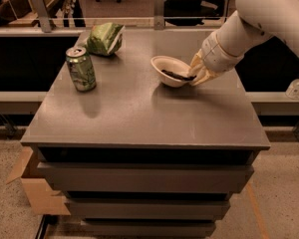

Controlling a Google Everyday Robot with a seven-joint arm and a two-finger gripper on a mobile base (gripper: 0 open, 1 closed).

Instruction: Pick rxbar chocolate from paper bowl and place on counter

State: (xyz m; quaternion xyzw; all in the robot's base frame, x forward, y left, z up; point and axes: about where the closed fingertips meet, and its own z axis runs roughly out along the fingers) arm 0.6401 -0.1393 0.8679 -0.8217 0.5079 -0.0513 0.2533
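The paper bowl (165, 65) sits on the counter (139, 113) at its back right. The rxbar chocolate (176, 75), a dark flat bar, lies inside the bowl with its right end toward the rim. My gripper (193, 76) comes in from the right on the white arm. It is at the bowl's right rim, touching or nearly touching the bar's right end. The bowl looks slightly tipped toward the gripper.
A green soda can (80, 68) stands at the counter's left. A green snack bag (105, 39) lies at the back left. A cardboard box (32, 183) sits on the floor at the lower left. A clear bottle (297, 86) stands on the ledge at right.
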